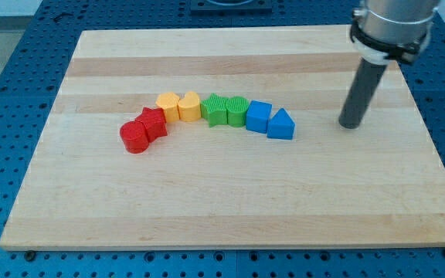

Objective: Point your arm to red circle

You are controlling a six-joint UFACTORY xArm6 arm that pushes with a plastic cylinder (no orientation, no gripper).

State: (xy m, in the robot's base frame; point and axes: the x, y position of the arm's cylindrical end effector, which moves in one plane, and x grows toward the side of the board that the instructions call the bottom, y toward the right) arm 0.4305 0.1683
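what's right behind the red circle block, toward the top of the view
The red star-shaped block sits directly behind the red circle block, touching it. Its lower front is covered by the circle. My tip is far off to the view's right.

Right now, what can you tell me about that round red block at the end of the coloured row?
The red circle is a short, glossy plastic-looking cylinder, flat face up, with ridged sides. It stands on the wooden board at the view's left end of the curved row of blocks. The red star presses against it on its upper right. Nothing else touches it. My tip rests far off on the view's right, beyond the blue blocks.
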